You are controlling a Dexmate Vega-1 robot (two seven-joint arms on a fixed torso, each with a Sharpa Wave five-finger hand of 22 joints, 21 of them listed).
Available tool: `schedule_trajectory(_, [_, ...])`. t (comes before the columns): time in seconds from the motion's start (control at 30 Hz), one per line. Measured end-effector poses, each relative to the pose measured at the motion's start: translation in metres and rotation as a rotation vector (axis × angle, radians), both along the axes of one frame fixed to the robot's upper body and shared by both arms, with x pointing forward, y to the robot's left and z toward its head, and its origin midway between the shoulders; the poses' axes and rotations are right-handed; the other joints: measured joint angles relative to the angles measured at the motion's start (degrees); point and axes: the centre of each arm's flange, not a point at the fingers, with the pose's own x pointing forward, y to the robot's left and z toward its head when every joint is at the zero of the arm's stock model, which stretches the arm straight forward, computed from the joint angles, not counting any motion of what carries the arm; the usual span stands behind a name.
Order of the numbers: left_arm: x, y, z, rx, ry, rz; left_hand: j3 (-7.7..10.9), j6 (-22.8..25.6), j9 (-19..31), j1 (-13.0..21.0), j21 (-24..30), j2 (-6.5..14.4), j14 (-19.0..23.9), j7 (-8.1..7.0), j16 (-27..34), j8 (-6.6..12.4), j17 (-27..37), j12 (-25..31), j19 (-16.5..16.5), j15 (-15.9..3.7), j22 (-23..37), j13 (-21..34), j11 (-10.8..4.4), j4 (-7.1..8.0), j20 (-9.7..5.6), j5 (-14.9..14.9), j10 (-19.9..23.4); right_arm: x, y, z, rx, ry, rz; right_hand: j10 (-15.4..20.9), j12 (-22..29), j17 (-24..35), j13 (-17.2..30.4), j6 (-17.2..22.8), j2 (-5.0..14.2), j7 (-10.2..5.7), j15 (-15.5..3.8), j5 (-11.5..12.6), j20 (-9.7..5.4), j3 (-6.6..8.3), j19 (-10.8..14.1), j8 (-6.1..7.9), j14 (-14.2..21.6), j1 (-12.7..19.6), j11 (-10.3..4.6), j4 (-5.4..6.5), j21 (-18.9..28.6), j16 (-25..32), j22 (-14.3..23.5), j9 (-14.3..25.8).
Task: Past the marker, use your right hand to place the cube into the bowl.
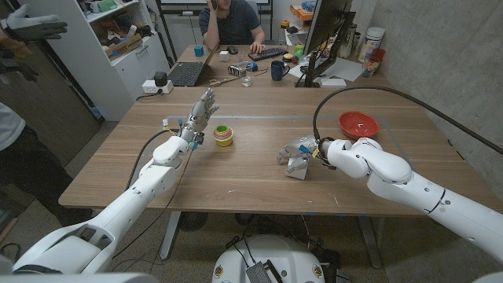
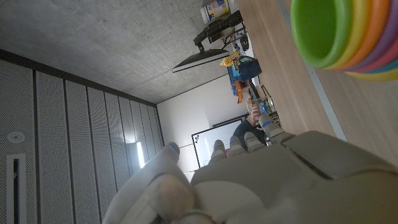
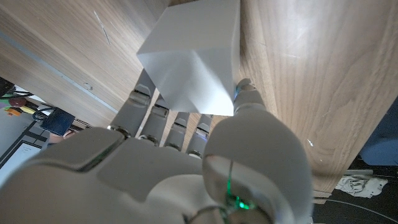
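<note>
**Right hand is on the cube, bowl sits further out**

So the right hand [image 1: 299, 155] is down on the wooden table [image 1: 251, 189] with its fingers [image 3: 180, 121] curled around the white cube [image 1: 296, 168]. In the right wrist view the cube [image 3: 193, 56] sits right up against the fingertips, with the thumb touching its edge, so it looks pinched between thumb and fingers. I can't tell if it's lifted off the wood or still sitting on it.

The red bowl [image 1: 358, 123] is beyond that hand and off to its outer side, near but not touching.

Going the other way, toward the robot's left, there's a stack of colourful cups [image 1: 223, 135] with a green one on top, well apart from the right hand. The left hand [image 1: 201, 115] is raised just beside that stack, fingers spread and holding nothing. In the left wrist view the stacked cups [image 2: 348, 37] show just off the palm side of that hand.

A person [image 1: 232, 23] sits at a desk behind the table.
</note>
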Motion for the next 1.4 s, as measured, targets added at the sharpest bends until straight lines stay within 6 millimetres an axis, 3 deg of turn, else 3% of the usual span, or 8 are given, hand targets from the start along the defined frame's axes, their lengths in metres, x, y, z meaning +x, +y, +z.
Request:
schedule_trajectory(0.23, [0.004,0.001,0.000,-0.001,0.006,0.002,-0.24,0.0,0.0,-0.3,0.0,-0.3,0.0,0.00,0.0,0.00,0.0,0.0,0.0,0.00,0.0,0.0,0.00,-0.24,0.00,0.0,0.0,0.006,-0.001,0.002,0.036,0.027,0.028,9.3,3.9,1.3,1.3,5.0,-1.89,5.00,1.88,0.9,0.03,-0.25,0.0,1.59,4.7,1.9,1.03,-0.25,2.0,1.4,0.6,1.1])
schedule_trajectory(0.37, [0.006,0.001,0.000,-0.001,0.008,0.003,-0.46,0.0,0.0,-0.3,0.0,-0.3,0.0,0.00,0.0,0.00,0.0,0.0,0.0,0.00,0.0,0.0,0.00,-0.01,0.00,0.0,0.0,0.010,-0.002,0.002,0.058,0.032,0.049,14.9,7.1,2.5,3.1,10.2,-3.90,7.96,3.38,2.1,0.19,-1.35,2.5,4.88,8.5,3.9,1.38,-0.58,5.2,2.4,1.5,3.1])
schedule_trajectory(0.5, [0.007,0.000,0.000,0.001,0.008,0.005,-0.46,0.0,0.0,-0.3,0.0,-0.3,0.0,0.00,0.0,0.00,0.0,0.0,0.0,0.00,0.0,0.0,0.00,-0.01,0.00,0.0,0.0,0.012,-0.002,0.002,0.090,0.029,0.080,18.4,9.8,4.3,5.0,13.5,-5.93,9.80,5.82,3.0,1.60,-2.21,3.9,8.69,10.9,6.2,1.64,-0.78,9.6,4.0,3.1,5.9])
schedule_trajectory(0.6, [0.008,0.000,0.000,0.003,0.009,0.006,-0.46,0.0,0.0,-0.5,0.0,-0.5,0.0,0.00,0.0,0.00,0.0,0.0,0.0,0.00,0.0,0.0,0.00,-0.01,0.00,0.0,0.0,0.013,-0.003,0.002,0.107,0.026,0.095,19.3,10.4,5.1,5.7,14.6,-5.92,10.50,6.63,3.3,2.03,-2.28,4.3,10.02,11.8,7.3,1.76,-0.72,11.3,4.3,3.7,6.9])
schedule_trajectory(0.83, [0.009,-0.002,0.000,0.006,0.010,0.005,-0.46,0.0,0.0,-0.5,0.0,-0.5,0.0,0.00,0.0,0.00,0.0,0.0,0.0,0.00,0.3,0.0,0.00,-0.02,0.00,0.0,0.0,0.014,-0.007,0.005,0.136,0.009,0.121,19.6,11.2,5.8,6.4,15.2,-6.16,10.47,6.74,3.3,2.24,-2.25,4.5,11.00,12.5,8.0,2.06,-0.68,13.1,4.6,4.4,8.0])
schedule_trajectory(1.4, [0.007,-0.005,0.000,0.006,0.007,0.005,-0.70,0.0,0.0,-1.1,0.0,-0.4,0.0,-0.01,0.0,0.00,0.0,0.0,0.0,0.00,0.3,0.0,0.00,0.23,0.00,0.0,0.0,0.007,-0.012,0.014,0.158,-0.036,0.141,19.6,11.3,6.2,7.2,15.7,-6.90,10.40,6.22,3.3,2.24,-2.11,4.5,11.44,13.2,8.7,2.06,-0.54,14.2,4.0,4.6,9.1])
